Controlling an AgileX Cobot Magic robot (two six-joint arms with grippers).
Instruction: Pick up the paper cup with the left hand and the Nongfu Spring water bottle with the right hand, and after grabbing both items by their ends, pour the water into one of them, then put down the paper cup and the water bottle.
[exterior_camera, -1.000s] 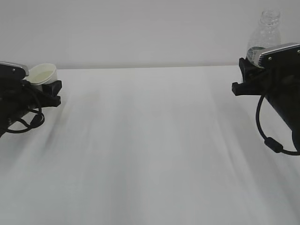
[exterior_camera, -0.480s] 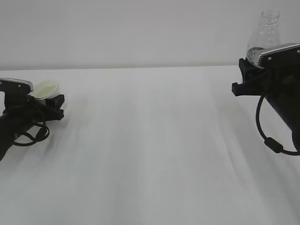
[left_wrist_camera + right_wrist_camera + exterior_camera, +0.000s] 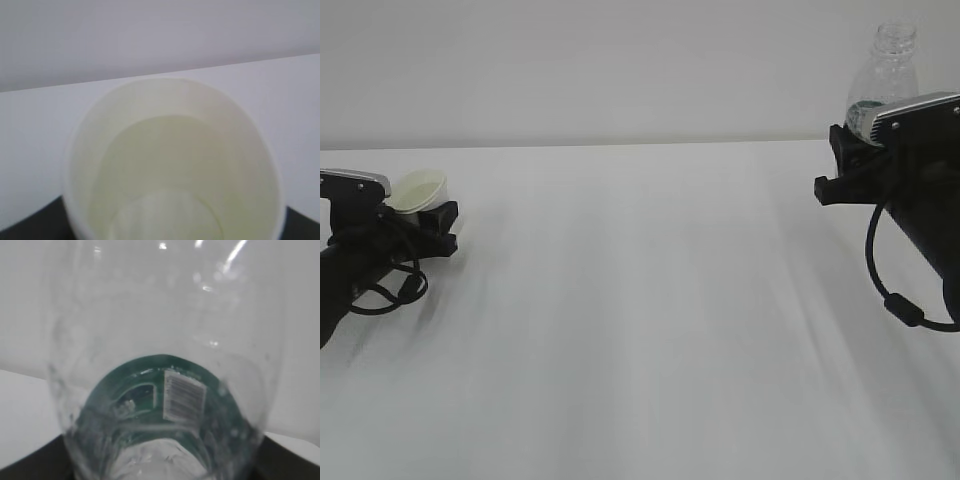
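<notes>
We take the white worktop (image 3: pixel 650 300) as our landmark. At its far left edge we see the left hand (image 3: pixel 360 250) low over the surface, its pincer (image 3: pixel 425 222) clamped on the base of the paper cup (image 3: pixel 418 190). The cup tips a little, its mouth facing up and back toward the left wrist. From the left wrist we look straight into the cup (image 3: pixel 175 165): a cream inside with a pale round floor, and we cannot tell whether any water lies in it.

At the far right edge of the worktop, and higher above it, the right hand (image 3: pixel 915 170) holds its pincer (image 3: pixel 845 165) clamped on the lower body of the Nongfu Spring water bottle (image 3: pixel 882 75). The bottle stands nearly upright, its open neck on top. From the right wrist we see through the clear ribbed wall (image 3: pixel 160 365) to the green label band and a barcode.

The two hands are well apart, with bare worktop between them.
</notes>
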